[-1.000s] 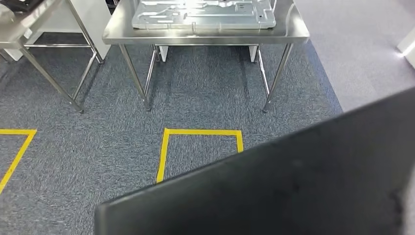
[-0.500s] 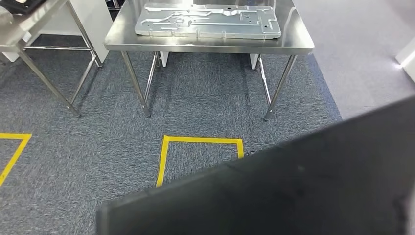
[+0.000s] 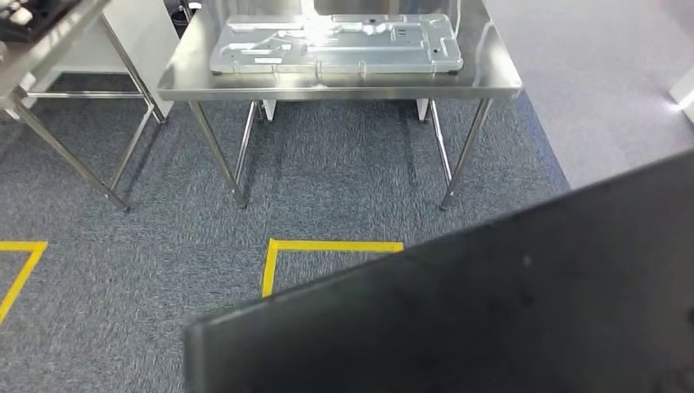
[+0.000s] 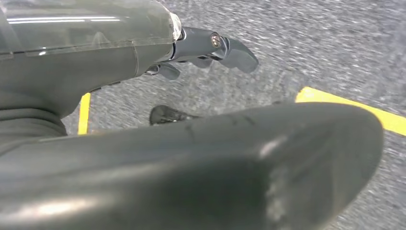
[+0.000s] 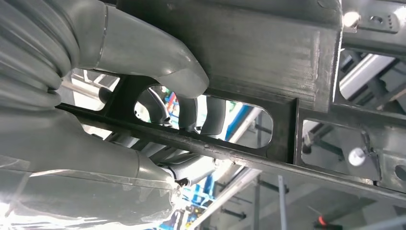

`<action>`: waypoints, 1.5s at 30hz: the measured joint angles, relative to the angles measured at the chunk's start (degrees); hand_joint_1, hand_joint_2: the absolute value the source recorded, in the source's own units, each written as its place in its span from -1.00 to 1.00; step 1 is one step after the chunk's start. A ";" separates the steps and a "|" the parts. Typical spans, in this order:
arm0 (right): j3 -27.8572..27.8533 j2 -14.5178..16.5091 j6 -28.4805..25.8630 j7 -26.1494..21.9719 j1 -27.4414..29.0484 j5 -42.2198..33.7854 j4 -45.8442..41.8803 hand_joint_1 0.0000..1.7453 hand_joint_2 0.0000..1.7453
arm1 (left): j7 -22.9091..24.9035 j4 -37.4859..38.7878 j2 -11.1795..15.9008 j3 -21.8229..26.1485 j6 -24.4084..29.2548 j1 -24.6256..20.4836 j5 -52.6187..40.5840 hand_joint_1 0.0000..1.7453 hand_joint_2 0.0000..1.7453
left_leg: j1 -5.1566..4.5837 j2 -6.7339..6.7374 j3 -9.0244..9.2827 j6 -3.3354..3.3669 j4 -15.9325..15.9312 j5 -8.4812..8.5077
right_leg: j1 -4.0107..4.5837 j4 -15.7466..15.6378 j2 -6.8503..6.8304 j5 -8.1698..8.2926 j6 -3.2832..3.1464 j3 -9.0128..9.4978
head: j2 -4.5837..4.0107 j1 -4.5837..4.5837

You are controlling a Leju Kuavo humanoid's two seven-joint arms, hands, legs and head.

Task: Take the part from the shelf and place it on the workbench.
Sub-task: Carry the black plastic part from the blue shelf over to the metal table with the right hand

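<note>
The part is a large black panel (image 3: 491,311) that covers the lower right of the head view, tilted with its right side higher. In the right wrist view my right hand (image 5: 158,81) grips it, with fingers (image 5: 191,112) hooked through a slot in the black frame (image 5: 249,43) and the thumb pressed on the bar above. My left hand (image 4: 143,52) hangs over the carpet with its fingers (image 4: 225,48) stretched out. A dark rounded mass (image 4: 215,167) lies across that view, and I cannot tell whether the hand bears on the part. The steel workbench (image 3: 340,84) stands ahead.
A silver stamped metal plate (image 3: 335,45) lies on the workbench. A second steel table (image 3: 49,33) stands at the far left. Yellow tape marks a square (image 3: 327,246) on the grey carpet before the workbench, and another corner (image 3: 20,262) at the left.
The whole view has shifted as I walk: the workbench and the tape square sit lower in the picture. The black panel stays in my right hand's grip.
</note>
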 joint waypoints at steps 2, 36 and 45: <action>0.00 0.00 0.31 0.02 -0.11 -0.04 0.02 0.98 1.00 | 0.08 0.00 0.00 0.03 0.00 0.02 0.01 -1.00 -1.00 | 0.01 0.00 -5.04 -0.08 7.23 -2.67 | 0.25 -0.01 0.05 -0.90 -0.43 0.86 | 0.00 -0.05; -0.20 0.02 -1.50 -0.57 2.08 0.50 -1.91 0.98 1.00 | -0.76 0.00 -0.10 0.46 -0.51 0.83 -0.58 -1.00 -1.00 | -0.20 0.27 -8.58 0.31 6.87 -3.05 | 0.18 -0.61 0.26 -2.64 0.07 3.87 | 0.01 0.57; -0.17 0.05 -1.38 -0.60 2.18 0.85 -2.70 0.98 1.00 | -0.92 -0.02 -0.01 0.66 -0.66 0.50 -1.02 -1.00 -1.00 | -0.89 0.07 -4.64 3.41 -4.31 6.51 | -0.07 5.62 0.63 -4.94 2.61 4.82 | 0.00 0.73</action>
